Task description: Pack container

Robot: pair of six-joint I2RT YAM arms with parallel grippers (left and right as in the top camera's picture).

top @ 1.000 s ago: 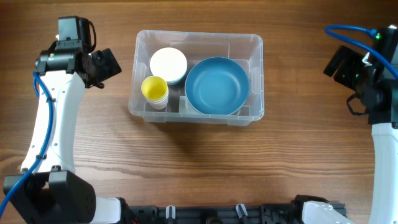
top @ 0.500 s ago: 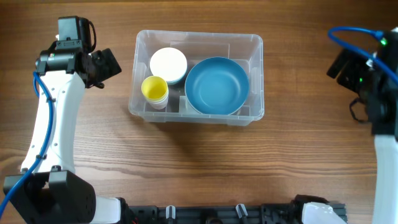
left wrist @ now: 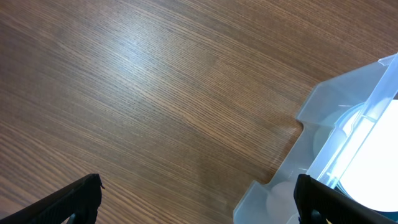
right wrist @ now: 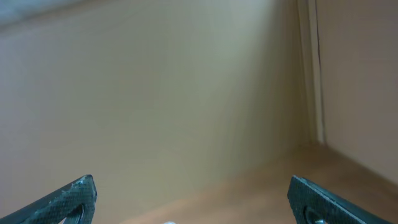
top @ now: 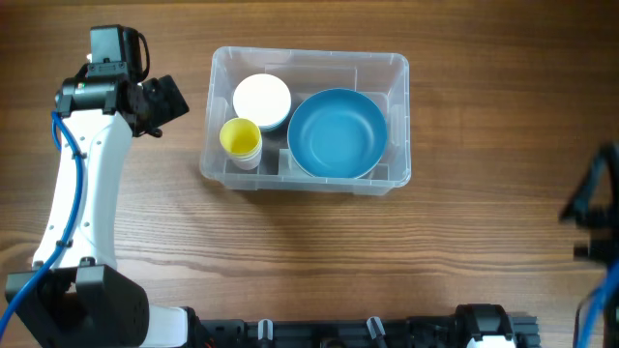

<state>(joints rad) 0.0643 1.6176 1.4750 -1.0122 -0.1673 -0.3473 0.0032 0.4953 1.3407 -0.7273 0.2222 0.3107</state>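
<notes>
The container [top: 309, 56], a clear rectangular bin, stands at the table's middle back. Inside it are a white bowl [top: 262, 98], a yellow cup [top: 240, 138] and a large blue bowl [top: 338, 133]. My left gripper [top: 166, 104] hangs just left of the bin, open and holding nothing. In the left wrist view its fingertips [left wrist: 79, 198] frame bare wood and the container's corner [left wrist: 311, 155]. My right arm [top: 592, 208] is a dark blur at the right edge. The right gripper [right wrist: 193, 208] is open and empty, facing a beige wall.
The brown wooden tabletop [top: 309, 251] runs around the bin on all sides. A black rail [top: 368, 333] runs along the front edge. The left arm's base [top: 87, 300] sits at the front left.
The right arm has swung from the back right down toward the front right edge, now mostly out of the overhead view. The left arm and the bin's contents have not moved.
</notes>
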